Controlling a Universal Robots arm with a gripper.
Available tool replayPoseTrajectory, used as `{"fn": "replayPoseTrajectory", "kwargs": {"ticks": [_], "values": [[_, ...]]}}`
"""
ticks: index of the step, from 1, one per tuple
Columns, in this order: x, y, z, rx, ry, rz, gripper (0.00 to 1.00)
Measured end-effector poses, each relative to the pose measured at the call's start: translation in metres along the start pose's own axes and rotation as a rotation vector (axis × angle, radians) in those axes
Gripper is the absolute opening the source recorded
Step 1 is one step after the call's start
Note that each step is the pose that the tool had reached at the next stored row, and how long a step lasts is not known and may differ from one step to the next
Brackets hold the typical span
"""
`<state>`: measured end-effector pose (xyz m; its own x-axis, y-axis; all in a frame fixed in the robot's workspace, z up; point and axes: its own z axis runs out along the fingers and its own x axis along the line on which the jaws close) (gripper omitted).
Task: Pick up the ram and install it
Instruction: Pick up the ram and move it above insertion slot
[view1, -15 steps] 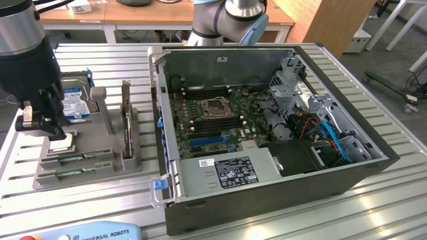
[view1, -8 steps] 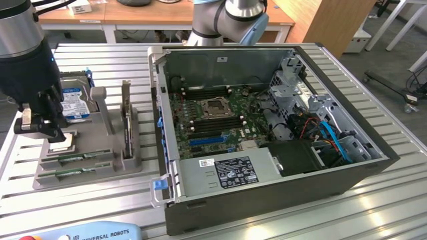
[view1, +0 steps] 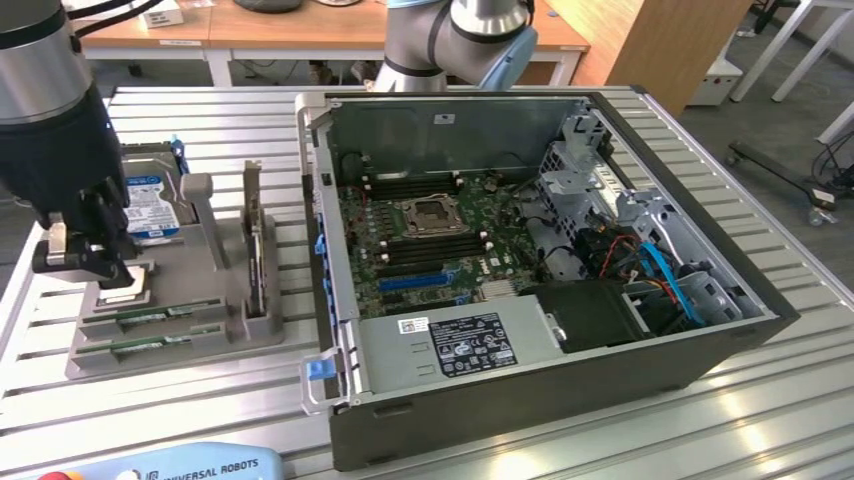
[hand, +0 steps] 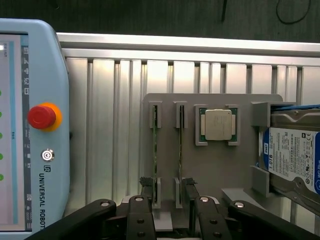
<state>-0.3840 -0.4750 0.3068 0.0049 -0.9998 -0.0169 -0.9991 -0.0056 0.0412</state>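
gripper (view1: 96, 272): jaws part open, nothing held; I see it hanging over the holder (hand: 215, 165), mid-height at the exterior view's left.
ram (hand: 155, 145): green stick, edge-up in its slot, lower part of the exterior view's left; not picked up yet.
2nd stick (hand: 180, 145): same kind, next slot over, btwn the ram and the CPU (hand: 218, 125).
fingertips (hand: 146, 183): dark, one either side of the pair of sticks at the slots' end; can't tell if touching.
HDD (hand: 292, 152): blue label, in the bracket past the CPU.
PC case (view1: 534, 400): open, board showing, center-right of exterior view.
pendant (hand: 45, 75): on the table beside the holder.
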Motion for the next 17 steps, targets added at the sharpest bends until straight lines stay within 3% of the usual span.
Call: {"fn": "replayPoseTrajectory", "kwargs": {"ticks": [15, 16, 17], "values": [[0.0, -0.0009, 0.0211, 0.0, 0.0, 0.0, 0.37], [0.0, -0.0012, 0.0291, 0.0, 0.0001, 0.0, 0.37], [0.0, -0.0012, 0.0291, -0.0001, 0.0002, 0.0, 0.37]]}}
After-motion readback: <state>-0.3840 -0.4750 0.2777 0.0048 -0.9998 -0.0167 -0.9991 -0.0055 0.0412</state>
